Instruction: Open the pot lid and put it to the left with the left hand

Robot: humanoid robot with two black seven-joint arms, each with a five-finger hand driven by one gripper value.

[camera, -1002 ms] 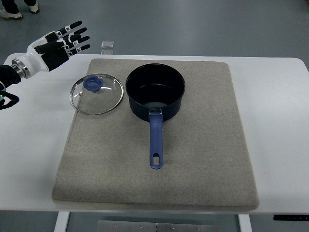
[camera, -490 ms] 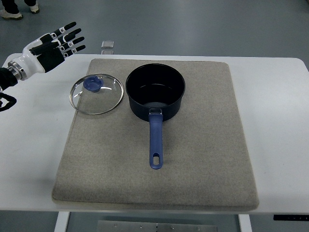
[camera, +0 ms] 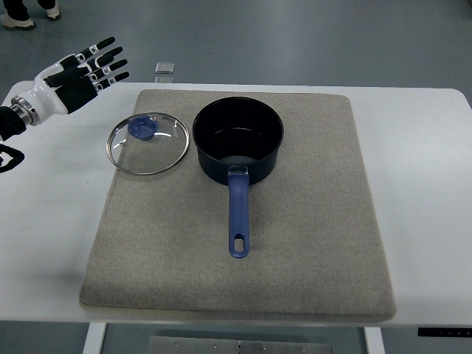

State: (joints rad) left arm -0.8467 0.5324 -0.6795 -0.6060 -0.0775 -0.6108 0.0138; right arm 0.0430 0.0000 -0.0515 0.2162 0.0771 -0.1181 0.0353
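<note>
A: Broadly, what occupies the view, from the largest item down?

B: White worktop (camera: 424,184), carrying a grey felt mat (camera: 310,243) that covers most of its middle. On the mat's far half stands a dark blue saucepan (camera: 237,140), uncovered, its blue handle (camera: 237,214) pointing toward the near edge.

A: And the lid?

B: Glass pot lid (camera: 147,144), steel-rimmed, lying flat just left of the saucepan with its rim almost touching the pot wall; its left edge hangs slightly past the mat's side. A blue knob (camera: 141,128) sits on top.

A: State of the left robot hand?

B: Left robot hand (camera: 77,70) at upper left, above the worktop's far corner, well apart from the lid. Fingers (camera: 107,55) spread and extended, nothing in its grasp.

A: Anything smaller?

B: A small grey object (camera: 165,68) on the floor beyond the worktop; too small to identify.
</note>
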